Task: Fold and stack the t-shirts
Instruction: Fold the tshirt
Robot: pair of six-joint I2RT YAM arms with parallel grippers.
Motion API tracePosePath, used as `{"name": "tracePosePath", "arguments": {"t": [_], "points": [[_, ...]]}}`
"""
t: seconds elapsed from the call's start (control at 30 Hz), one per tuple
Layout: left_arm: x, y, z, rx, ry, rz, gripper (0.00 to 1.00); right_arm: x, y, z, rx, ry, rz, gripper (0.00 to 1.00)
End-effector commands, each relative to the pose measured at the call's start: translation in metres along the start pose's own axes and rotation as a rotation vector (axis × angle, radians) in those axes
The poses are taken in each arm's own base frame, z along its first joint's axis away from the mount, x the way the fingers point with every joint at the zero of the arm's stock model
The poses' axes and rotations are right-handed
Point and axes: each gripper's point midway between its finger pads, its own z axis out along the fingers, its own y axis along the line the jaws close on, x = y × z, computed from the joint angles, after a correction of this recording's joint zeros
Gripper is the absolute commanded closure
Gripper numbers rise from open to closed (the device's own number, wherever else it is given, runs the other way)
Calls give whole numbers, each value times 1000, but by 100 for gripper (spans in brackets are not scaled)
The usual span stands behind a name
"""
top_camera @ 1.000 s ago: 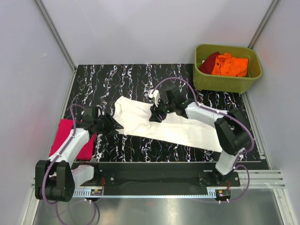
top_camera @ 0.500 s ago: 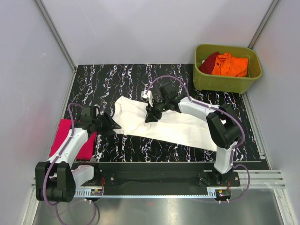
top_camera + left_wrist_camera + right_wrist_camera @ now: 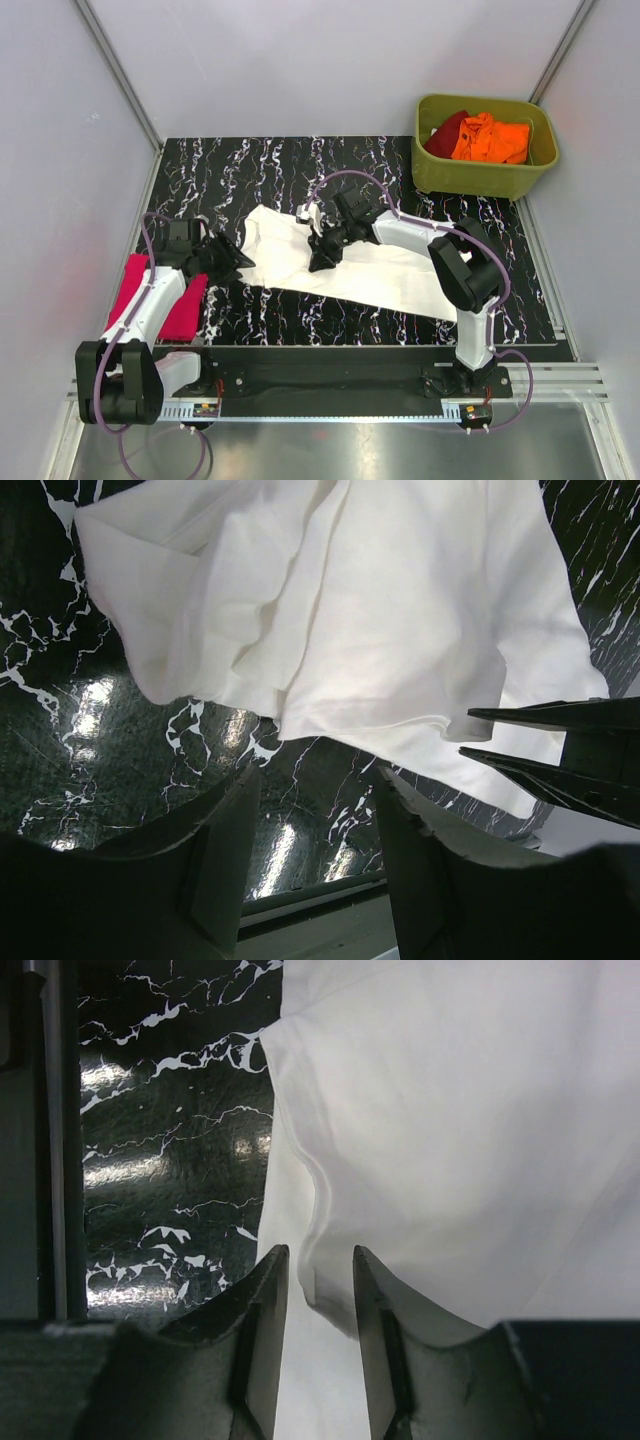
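A white t-shirt [image 3: 385, 275] lies spread slantwise across the black marbled table, rumpled at its left end [image 3: 380, 610]. My left gripper [image 3: 240, 262] hovers at that left end, open, with only tabletop between its fingers [image 3: 318, 775]. My right gripper [image 3: 318, 262] is down on the shirt near its upper left part. Its jaws [image 3: 320, 1252] stand narrowly apart, and a raised fold of the white cloth [image 3: 330, 1260] lies between them without filling the gap. A folded magenta-pink t-shirt [image 3: 185, 310] lies at the table's left edge, partly under my left arm.
An olive-green tub [image 3: 480, 178] stands at the back right and holds an orange t-shirt [image 3: 492, 138] and a dark red one [image 3: 448, 128]. Grey walls close in the table at the left, back and right. The right gripper's fingers [image 3: 560, 755] show in the left wrist view.
My right gripper has moved lower over the white shirt and its jaws have narrowed around a fold. My left arm has drawn back slightly to the left.
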Motion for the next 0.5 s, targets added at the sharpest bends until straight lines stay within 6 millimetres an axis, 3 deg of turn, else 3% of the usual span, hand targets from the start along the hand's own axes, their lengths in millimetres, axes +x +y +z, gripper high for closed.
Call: {"name": "tracePosePath", "arguments": {"t": [0.0, 0.07, 0.17, 0.33, 0.47], "points": [[-13, -11, -4, 34, -32, 27, 46, -17, -7, -3, 49, -21, -65, 60], [-12, -10, -3, 31, -31, 27, 46, -13, -9, -6, 68, -11, -89, 50], [-12, -9, -3, 29, -28, 28, 46, -13, -7, -9, 73, -8, -111, 45], [-9, -8, 0, 34, -15, 24, 46, -2, -4, -11, 85, 7, -115, 43], [-9, -8, 0, 36, -12, 25, 46, -2, -1, -9, 69, -4, -101, 48]]}}
